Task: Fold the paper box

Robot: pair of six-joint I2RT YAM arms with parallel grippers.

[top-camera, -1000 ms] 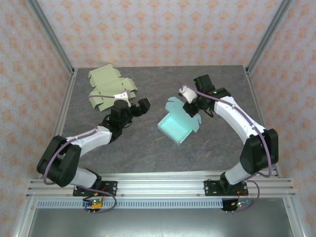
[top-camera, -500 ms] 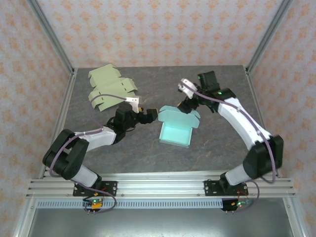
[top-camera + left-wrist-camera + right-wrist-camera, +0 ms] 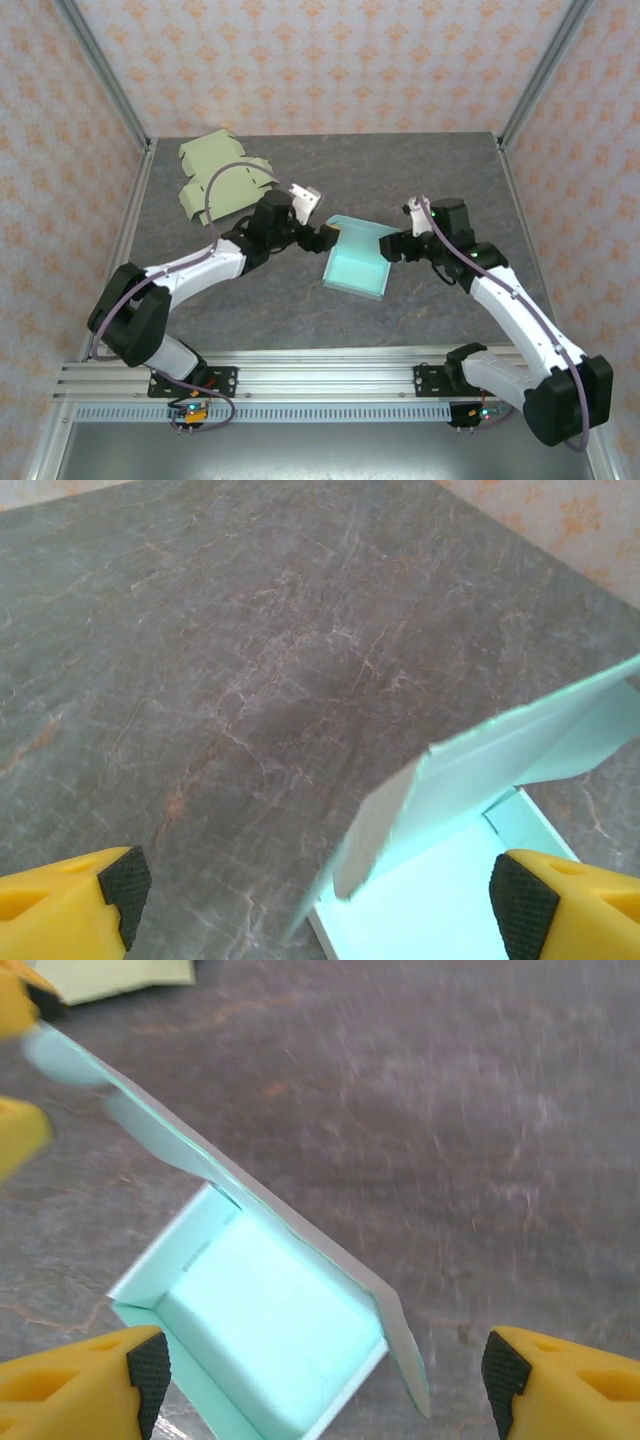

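Noting a release: the right end effector (image 3: 393, 247), pinched shut on the lid a second ago, now stands with its jaws spread and empty, just to the right of the paper box (image 3: 355, 268). In its wrist view the box's open tray sits between its fingertips (image 3: 150, 1365), untouched. The left end effector (image 3: 322, 237) has swung in from the left. Its jaws are also wide, and the lid flap (image 3: 520, 750) rises between them without being clamped. The box has turned squarer and rests on the table (image 3: 300, 310) between the two end effectors, lid tilted up and not closed. Judgement: a regrip is under way, and the lid fold is still to do. Beyond the left end effector lie the green blanks (image 3: 222, 180), undisturbed.
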